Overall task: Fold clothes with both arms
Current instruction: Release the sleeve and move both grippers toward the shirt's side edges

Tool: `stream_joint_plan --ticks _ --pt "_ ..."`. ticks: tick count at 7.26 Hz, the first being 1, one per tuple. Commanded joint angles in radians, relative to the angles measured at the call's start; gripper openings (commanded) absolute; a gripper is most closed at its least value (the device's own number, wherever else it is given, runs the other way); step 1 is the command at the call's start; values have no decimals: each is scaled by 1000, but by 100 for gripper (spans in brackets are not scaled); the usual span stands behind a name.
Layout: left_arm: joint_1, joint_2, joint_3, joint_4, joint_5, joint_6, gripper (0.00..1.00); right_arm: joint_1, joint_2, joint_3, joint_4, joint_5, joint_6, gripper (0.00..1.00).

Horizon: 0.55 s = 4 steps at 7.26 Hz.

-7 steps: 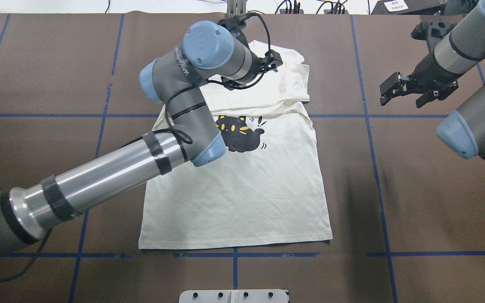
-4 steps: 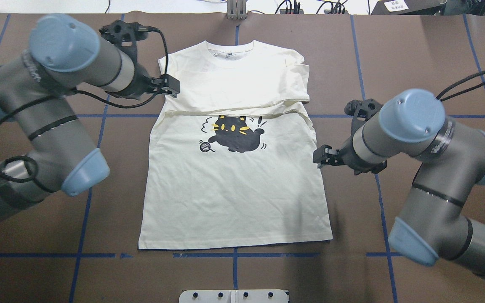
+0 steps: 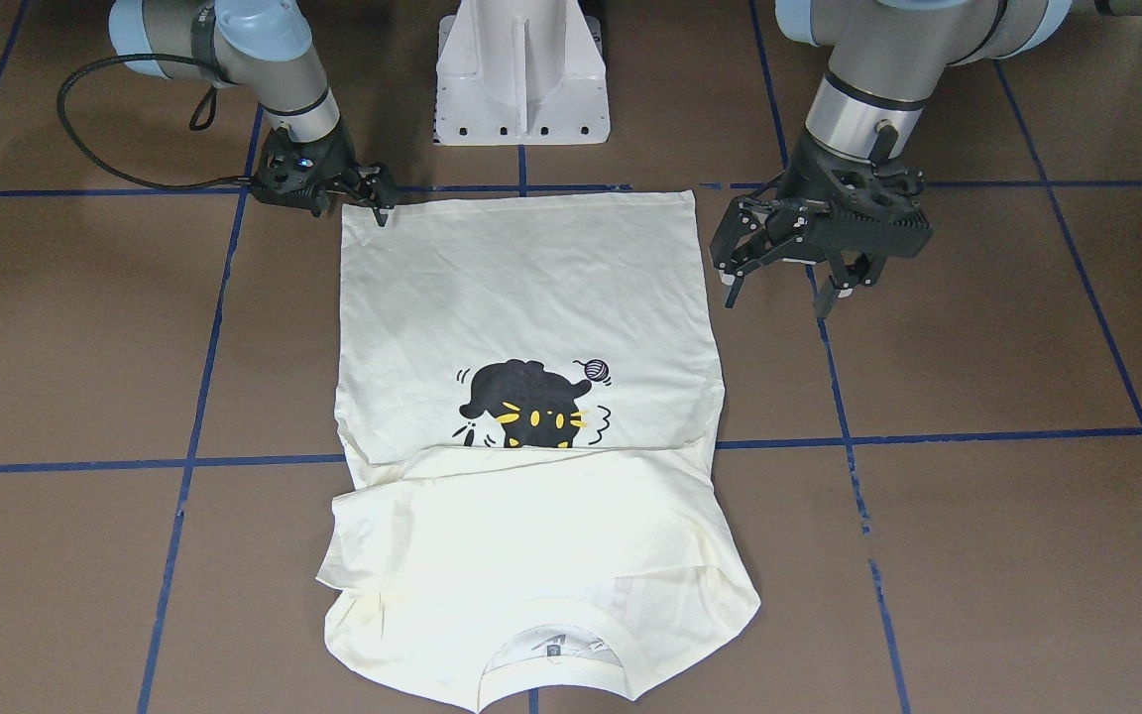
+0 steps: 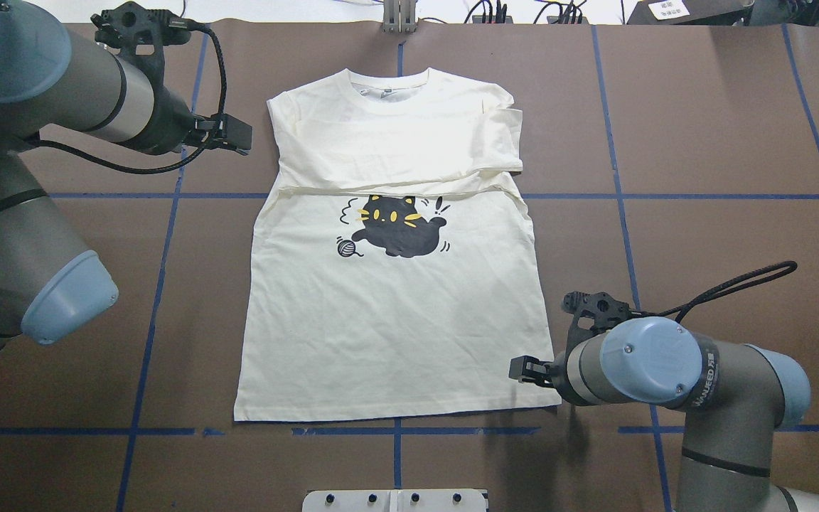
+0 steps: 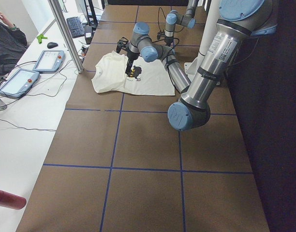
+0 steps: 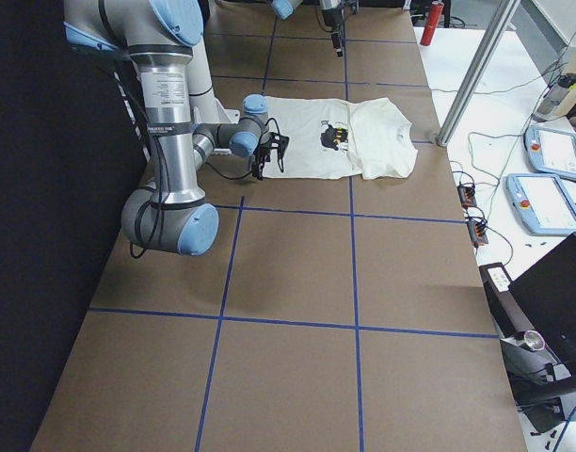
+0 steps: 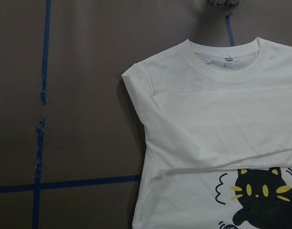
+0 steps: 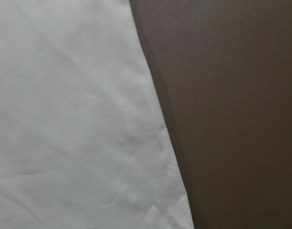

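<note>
The cream T-shirt lies flat and print-up on the brown table, collar away from me. Its sleeves are folded across the chest above the black cat print. In the front view my left gripper hangs open above the table, off the shirt's side. From overhead that left gripper appears beside the shoulder. Its wrist view looks down on the collar and left shoulder. My right gripper sits low at the hem's right corner, fingers wide apart. Its wrist view holds only the shirt's edge.
The white pedestal base stands behind the hem. Blue tape lines grid the table. A metal post rises at the far edge. Beyond it lie teach pendants, cables, and a person at a desk.
The left arm has drawn back from over the shirt's chest to the left of its shoulder. The right arm has swung in from the far right down to the hem's right corner.
</note>
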Motion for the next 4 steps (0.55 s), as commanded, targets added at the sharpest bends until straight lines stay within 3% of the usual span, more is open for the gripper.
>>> stream_joint_plan --ticks 1,4 --pt "-1 -3 -5 0 -1 0 100 -27 -7 0 3 -9 24 98" --pt "-1 -2 -9 0 -1 -3 100 -22 -2 -6 1 -9 23 78"
